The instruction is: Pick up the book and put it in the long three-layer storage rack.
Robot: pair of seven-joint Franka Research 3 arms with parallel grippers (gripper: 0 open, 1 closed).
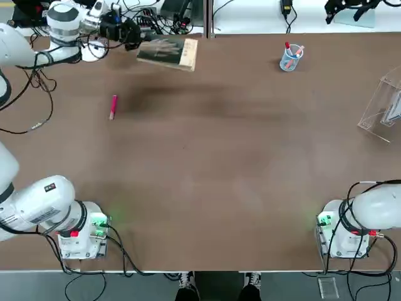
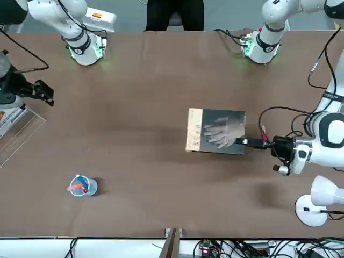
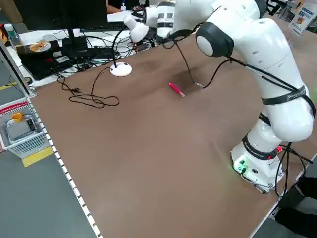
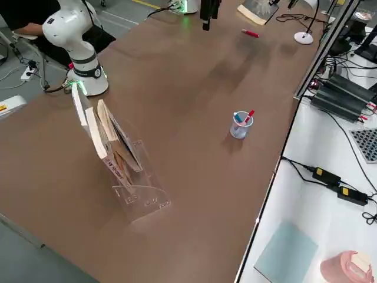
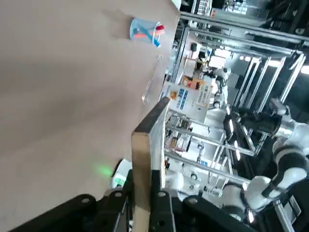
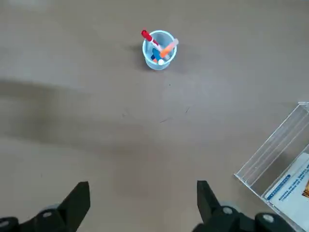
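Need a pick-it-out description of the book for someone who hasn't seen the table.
Start at the far left corner of the brown table, where the left tool is. It is shut on the book, a thin dark grey rectangle with a pale hand image and a tan strip along one edge. The only loose neighbour is a small red marker.

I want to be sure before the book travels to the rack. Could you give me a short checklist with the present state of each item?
1. Left gripper shut on the book: ok.
2. Book lifted off the table: ok, shadow below it.
3. Path across the table to the rack: ok; the pen cup stands near the far edge.
4. Free slot in the rack: cannot tell, it already holds printed items.
5. Right gripper open, above the table: ok.
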